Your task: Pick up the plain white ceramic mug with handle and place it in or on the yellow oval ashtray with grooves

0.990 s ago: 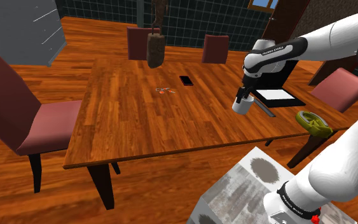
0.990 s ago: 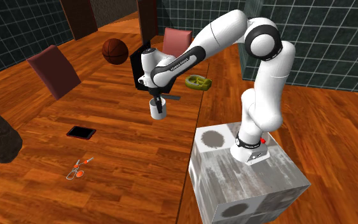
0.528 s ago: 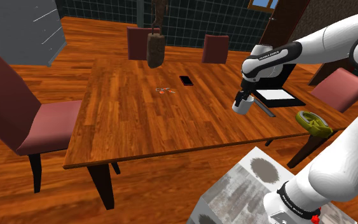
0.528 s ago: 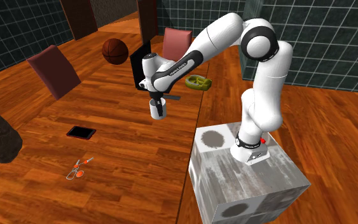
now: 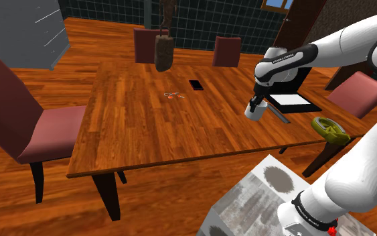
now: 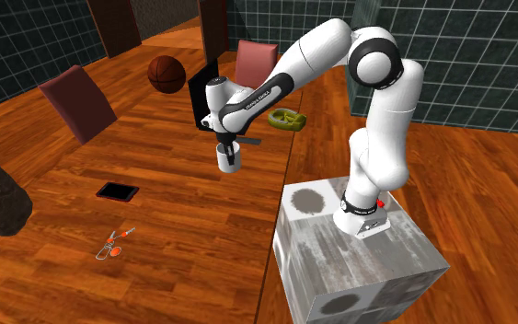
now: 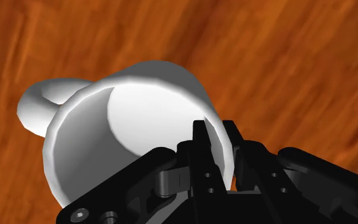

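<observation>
Item: white mug (image 5: pixel 252 112), handled. Held by the hand (image 5: pixel 254 102), which is closed narrow on the rim wall with one finger inside. The mug still stands on the surface (image 5: pixel 146 121), near its stand-side edge. The rim grip probably leaves the base free for setting down.
Yellow-green oval ashtray (image 5: pixel 330 127): same edge, apart from the mug.
Surface: wood planks; black phone (image 5: pixel 195 84).
Room: wood floor (image 5: pixel 153 208), dark-red chairs (image 5: pixel 19 114), dark tiled walls (image 5: pixel 200 20).

Looks like a home dining room to me: a long brown wooden-plank table (image 5: pixel 133 127) with dark red padded chairs (image 5: pixel 19 114) at its edges, a wooden plank floor (image 5: pixel 80 40), dark green tiled walls (image 5: pixel 200 23) (plus a grey drawer cabinet (image 5: pixel 36 33) beyond one far corner).
</observation>
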`<action>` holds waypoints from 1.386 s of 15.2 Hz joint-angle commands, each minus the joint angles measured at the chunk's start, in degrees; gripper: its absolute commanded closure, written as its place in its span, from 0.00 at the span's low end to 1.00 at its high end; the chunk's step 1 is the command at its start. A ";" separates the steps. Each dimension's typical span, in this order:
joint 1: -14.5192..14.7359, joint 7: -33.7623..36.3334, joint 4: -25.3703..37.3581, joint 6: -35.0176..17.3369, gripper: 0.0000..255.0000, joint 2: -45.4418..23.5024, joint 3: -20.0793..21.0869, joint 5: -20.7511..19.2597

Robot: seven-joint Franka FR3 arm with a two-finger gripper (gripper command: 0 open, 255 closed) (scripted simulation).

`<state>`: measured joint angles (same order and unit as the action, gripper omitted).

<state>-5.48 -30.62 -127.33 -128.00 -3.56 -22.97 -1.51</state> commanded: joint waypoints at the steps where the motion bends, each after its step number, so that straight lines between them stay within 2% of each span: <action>1: 0.00 0.00 0.00 0.00 1.00 0.00 0.00 0.00; 6: 0.00 0.00 -0.01 -0.01 1.00 -0.01 0.00 0.00; 21: 0.33 1.43 5.83 11.34 1.00 5.90 0.21 -2.36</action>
<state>-5.12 -29.15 -122.15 -117.56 2.07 -22.74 -3.77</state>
